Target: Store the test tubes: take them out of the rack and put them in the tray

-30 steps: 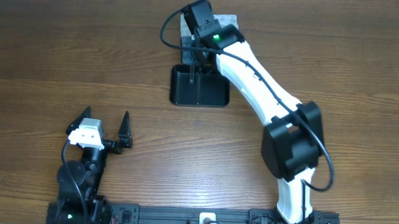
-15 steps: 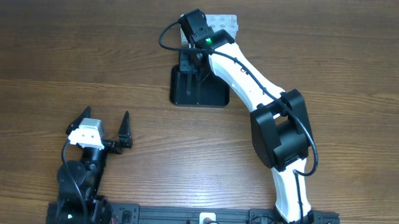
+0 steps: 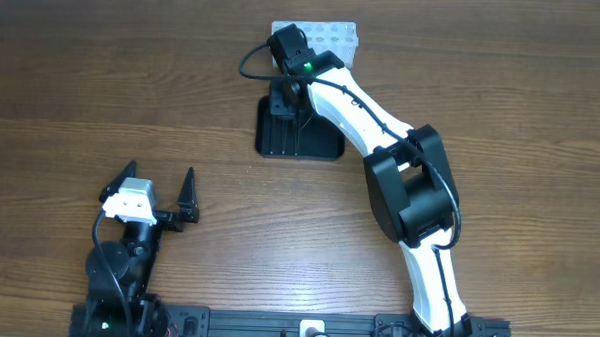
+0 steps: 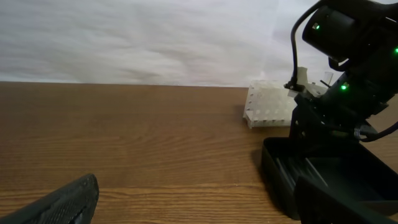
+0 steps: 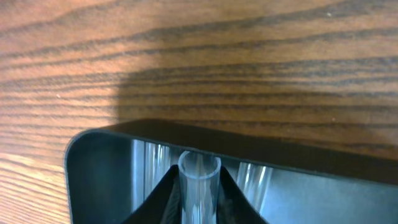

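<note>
A tube [image 5: 199, 194] is between the opening fingers of the right gripper [image 5: 199, 172], over the inside of the tray [image 5: 93, 167] (black, just beside the rack [image 3: 333, 35]). The left gripper [image 3: 161, 180] is spread wide with nothing in it, well apart from them.

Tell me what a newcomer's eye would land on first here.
The right gripper stands out first. It is opening around a clear test tube, over the black plastic tray at the far middle of the brown wooden table. Just behind the tray sits the white test tube rack. The left gripper sits open at the near left, well apart from the tray and rack.
</note>
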You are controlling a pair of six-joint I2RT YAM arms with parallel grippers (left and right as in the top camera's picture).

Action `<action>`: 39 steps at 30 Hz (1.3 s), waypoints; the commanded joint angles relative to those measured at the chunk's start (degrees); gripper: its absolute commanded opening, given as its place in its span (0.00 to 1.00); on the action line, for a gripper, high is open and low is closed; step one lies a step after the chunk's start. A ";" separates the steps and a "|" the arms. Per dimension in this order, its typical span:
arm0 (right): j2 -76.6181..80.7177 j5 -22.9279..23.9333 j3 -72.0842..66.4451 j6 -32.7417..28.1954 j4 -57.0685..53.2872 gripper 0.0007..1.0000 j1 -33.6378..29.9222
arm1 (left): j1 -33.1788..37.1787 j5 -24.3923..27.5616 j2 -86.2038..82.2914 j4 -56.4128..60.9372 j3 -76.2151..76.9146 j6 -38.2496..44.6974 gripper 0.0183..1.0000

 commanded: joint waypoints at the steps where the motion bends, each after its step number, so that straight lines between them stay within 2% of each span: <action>1: 0.70 -0.04 0.92 0.17 0.13 0.35 -0.28 | 0.37 0.72 -0.35 -0.09 -0.28 0.63 1.00; 4: -0.74 0.00 1.09 0.07 -0.68 0.39 -0.13 | 0.37 0.72 -0.35 -0.09 -0.28 0.63 1.00; 8: -5.66 0.20 1.09 -3.37 -1.66 0.43 0.00 | 0.37 0.72 -0.35 -0.09 -0.28 0.63 1.00; 11: -10.67 2.01 1.09 -5.64 -1.84 0.49 -0.04 | 0.37 0.72 -0.35 -0.09 -0.28 0.63 1.00; 13: -14.16 4.68 1.09 -7.37 -1.66 0.59 -0.44 | 0.37 0.72 -0.35 -0.09 -0.28 0.63 1.00; 15: -17.33 9.03 1.09 -10.03 -1.03 0.78 -1.16 | 0.37 0.72 -0.35 -0.09 -0.28 0.63 1.00; 18: -19.47 14.88 1.09 -13.25 0.81 0.87 -2.80 | 0.37 0.72 -0.35 -0.09 -0.28 0.63 1.00; 20: -19.45 16.74 1.07 -15.56 2.97 0.89 -4.44 | 0.37 0.72 -0.35 -0.09 -0.28 0.63 1.00; 27: -13.05 16.76 1.03 -21.00 12.24 0.92 -9.33 | 0.37 0.72 -0.35 -0.09 -0.28 0.63 1.00; 32: -7.85 16.76 1.03 -21.11 17.09 0.94 -10.93 | 0.37 0.72 -0.35 -0.09 -0.28 0.63 1.00; 39: -4.26 16.81 1.01 -21.09 20.61 0.92 -11.72 | 0.37 0.72 -0.35 -0.09 -0.28 0.63 1.00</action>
